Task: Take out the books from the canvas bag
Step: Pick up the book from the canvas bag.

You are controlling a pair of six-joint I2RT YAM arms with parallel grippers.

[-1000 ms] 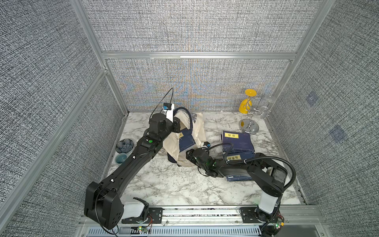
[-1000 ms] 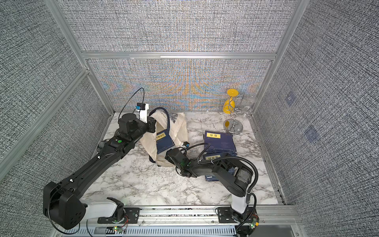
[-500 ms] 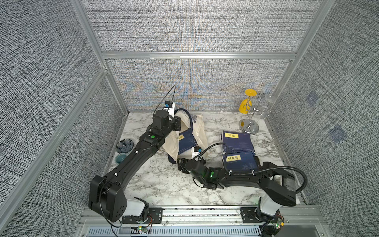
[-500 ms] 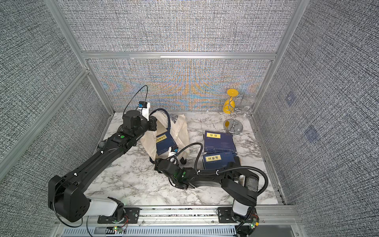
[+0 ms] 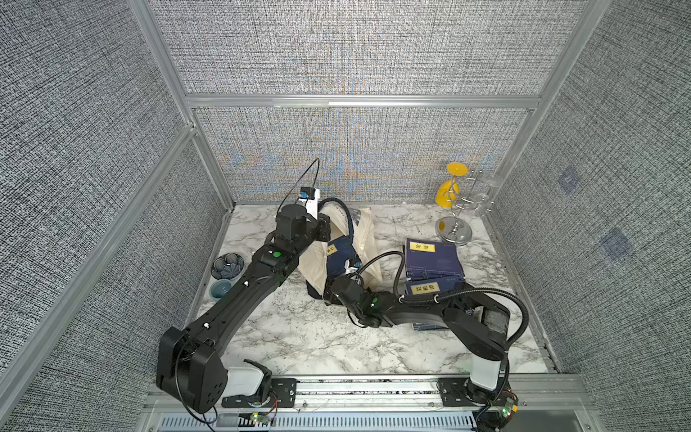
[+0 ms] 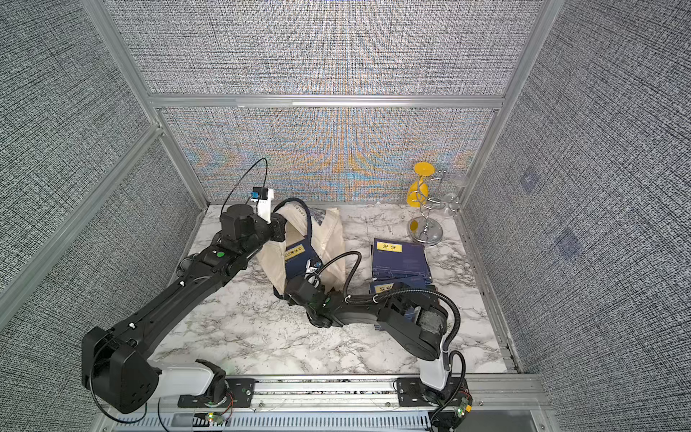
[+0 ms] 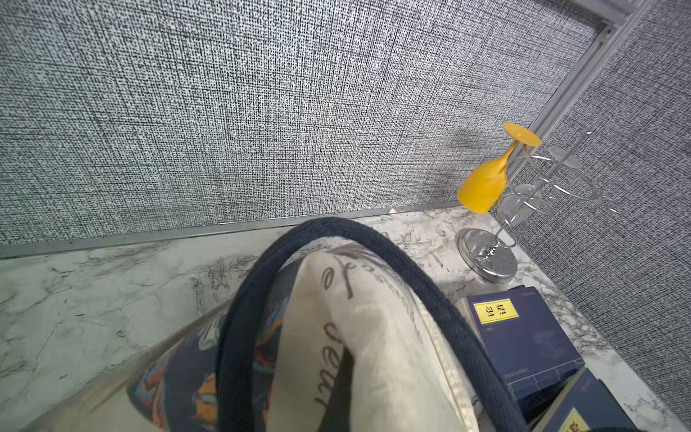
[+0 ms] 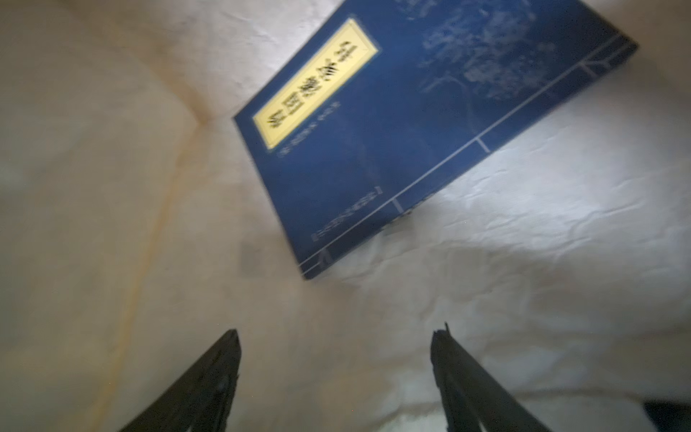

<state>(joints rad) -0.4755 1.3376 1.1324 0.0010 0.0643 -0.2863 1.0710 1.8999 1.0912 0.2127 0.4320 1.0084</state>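
Inside bag (image 5: 368,230), right gripper (image 8: 336,331) wide open, empty; book (image 8: 392,131) ahead; left gripper (image 5: 326,229) clamped on bag rim; books (image 5: 433,258), rack (image 5: 454,230) to right; marble surface (image 5: 299,336); grey walls (image 5: 355,45).

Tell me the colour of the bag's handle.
Dark navy handle, best in the left wrist view.

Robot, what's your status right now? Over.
Left gripper shut on canvas bag rim, mouth held open. Right gripper open inside bag, short of book, nothing gripped. Other books out on table. Nothing blocking.
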